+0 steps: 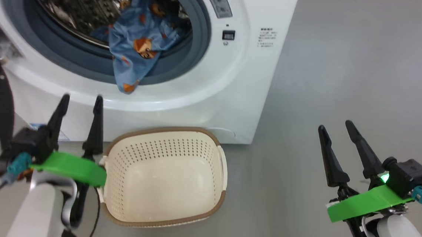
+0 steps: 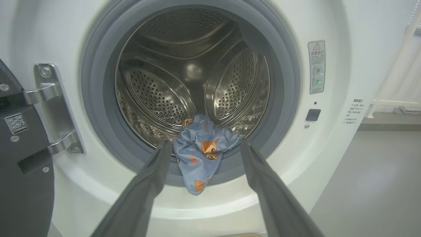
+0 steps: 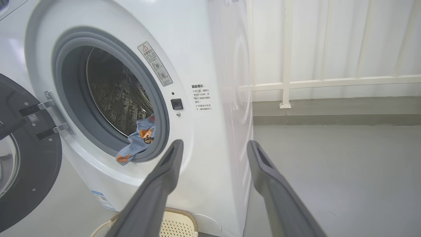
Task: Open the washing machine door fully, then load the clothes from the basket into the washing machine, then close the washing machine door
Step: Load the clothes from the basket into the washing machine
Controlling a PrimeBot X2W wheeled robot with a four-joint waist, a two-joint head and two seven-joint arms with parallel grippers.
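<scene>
Blue clothes point(image 1: 137, 50) hang over the seal point(image 1: 199, 39); my left gripper point(image 1: 82, 97) and right gripper point(image 1: 334, 124) gape empty, so shutting the door point(image 3: 33, 171) could trap them.

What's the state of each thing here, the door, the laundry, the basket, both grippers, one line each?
washing machine door: open, swung left
clothes: blue printed piece in drum mouth, corner hanging over the seal
basket: upright on floor, empty
left gripper: open, holding nothing
right gripper: open, holding nothing

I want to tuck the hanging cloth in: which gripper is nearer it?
The left gripper, pointing at the cloth from beside the basket; the right gripper is far aside, over floor.
</scene>
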